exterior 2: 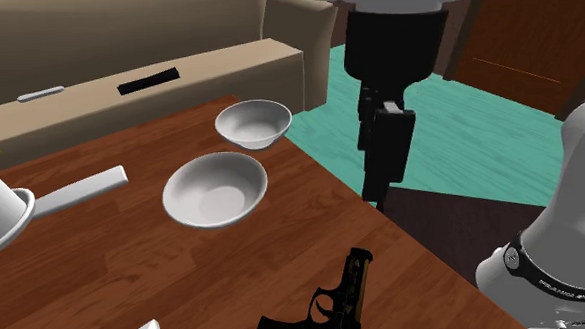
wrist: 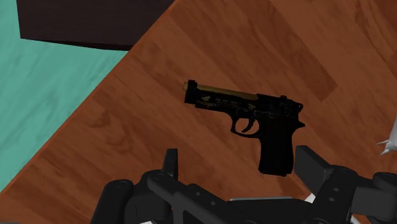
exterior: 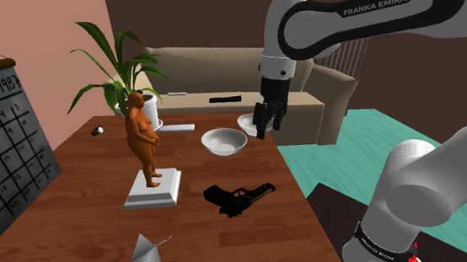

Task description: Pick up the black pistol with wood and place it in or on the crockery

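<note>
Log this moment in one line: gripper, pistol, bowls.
gripper: open, empty, raised | black pistol: flat on table, ungrasped | white bowls: two, empty | stage: pre-grasp

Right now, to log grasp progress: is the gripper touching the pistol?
Apart. The shoulder view shows the gripper hanging in the air and the pistol lying on the table, bare wood between them.
</note>
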Controlling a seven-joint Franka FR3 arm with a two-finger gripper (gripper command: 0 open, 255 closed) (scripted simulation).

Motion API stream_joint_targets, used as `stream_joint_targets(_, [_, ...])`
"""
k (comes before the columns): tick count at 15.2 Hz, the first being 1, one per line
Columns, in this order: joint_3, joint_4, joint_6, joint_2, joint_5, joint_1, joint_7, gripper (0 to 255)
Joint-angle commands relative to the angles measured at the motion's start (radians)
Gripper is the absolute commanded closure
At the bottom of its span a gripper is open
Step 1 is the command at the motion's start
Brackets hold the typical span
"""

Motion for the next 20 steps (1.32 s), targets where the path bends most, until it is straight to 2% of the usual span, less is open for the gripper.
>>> stream_joint_targets(1, [0.028, -0.036, 0.075, 0.031, 0.013, 0.015, 0.013, 0])
stream_joint_targets(9, [0.144, -0.065, 0.346, 0.248, 0.044, 0.067, 0.083, 0])
stream_joint_targets(15, [0.228, -0.028, 0.536, 0.461, 0.012, 0.089, 0.160, 0])
stream_joint_targets(20, [0.235, -0.045, 0.602, 0.510, 0.003, 0.089, 0.169, 0])
